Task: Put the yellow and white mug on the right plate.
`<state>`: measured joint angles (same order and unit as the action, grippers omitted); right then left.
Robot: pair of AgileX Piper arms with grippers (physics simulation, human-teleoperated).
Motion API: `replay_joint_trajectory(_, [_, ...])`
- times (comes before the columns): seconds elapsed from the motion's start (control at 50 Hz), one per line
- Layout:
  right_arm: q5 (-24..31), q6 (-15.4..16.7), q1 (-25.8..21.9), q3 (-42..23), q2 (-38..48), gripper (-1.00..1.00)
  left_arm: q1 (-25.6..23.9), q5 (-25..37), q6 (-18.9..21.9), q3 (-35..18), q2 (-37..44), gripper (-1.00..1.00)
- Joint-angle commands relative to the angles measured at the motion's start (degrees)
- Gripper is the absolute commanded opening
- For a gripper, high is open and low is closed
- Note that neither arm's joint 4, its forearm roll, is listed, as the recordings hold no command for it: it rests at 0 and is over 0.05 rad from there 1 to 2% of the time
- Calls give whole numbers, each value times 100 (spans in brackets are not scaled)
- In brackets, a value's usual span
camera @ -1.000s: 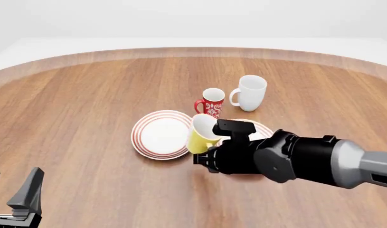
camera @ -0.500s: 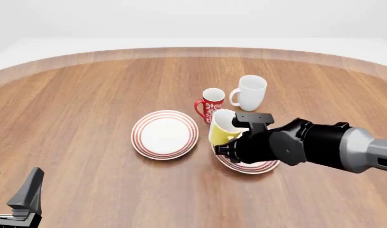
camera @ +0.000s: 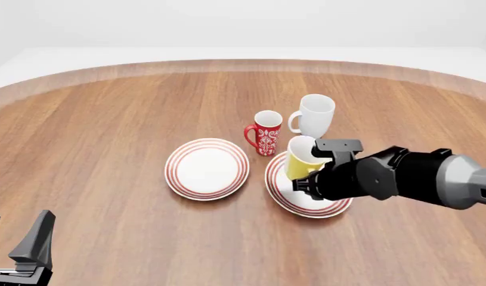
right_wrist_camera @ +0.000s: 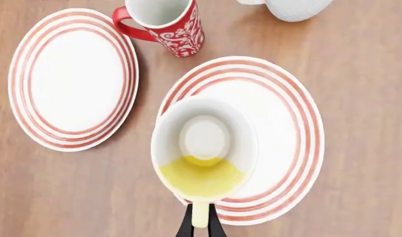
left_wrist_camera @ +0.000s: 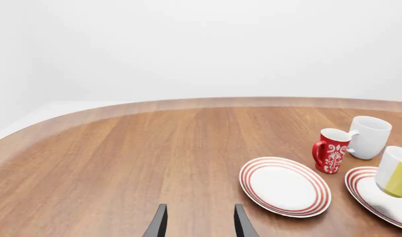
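Observation:
The yellow and white mug (camera: 301, 158) is held by its yellow handle (right_wrist_camera: 199, 217) in my right gripper (right_wrist_camera: 199, 226), whose fingers are shut on it. The mug hangs tilted over the left part of the right plate (camera: 284, 193), a white plate with red rings. In the right wrist view I look down into the mug's white inside (right_wrist_camera: 204, 140), with the plate (right_wrist_camera: 279, 113) under it. I cannot tell if the mug touches the plate. The mug (left_wrist_camera: 399, 173) and plate (left_wrist_camera: 366, 190) also show in the left wrist view. My left gripper (left_wrist_camera: 199, 223) is open and empty at the table's near left (camera: 16, 238).
The look-alike left plate (camera: 207, 168) lies just left of the right plate. A red-and-white patterned mug (camera: 266, 132) and an all-white mug (camera: 314, 116) stand just behind the right plate. The round wooden table (camera: 107, 119) reaches far to the left and back.
My right gripper has carried the yellow mug to the right, from over the left plate's right edge to over the right plate. The left arm has not moved.

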<state>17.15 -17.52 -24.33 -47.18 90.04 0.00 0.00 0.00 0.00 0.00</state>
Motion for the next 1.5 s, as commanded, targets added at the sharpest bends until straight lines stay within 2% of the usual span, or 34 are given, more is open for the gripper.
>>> replay_joint_trajectory(0.02, [-139,280,263,8,70,-100,0,0,0,0,0,100])
replay_joint_trajectory(0.72, [-618,140,155,117,544,-100,0,0,0,0,0,100])
replay_joint_trajectory(0.74, [-635,117,143,117,560,100,0,0,0,0,0,100])
replay_joint_trajectory(1.02, [-548,111,100,125,434,100,0,0,0,0,0,100])
replay_joint_trajectory(1.5, [-355,-43,-225,459,-333,100,0,0,0,0,0,100])
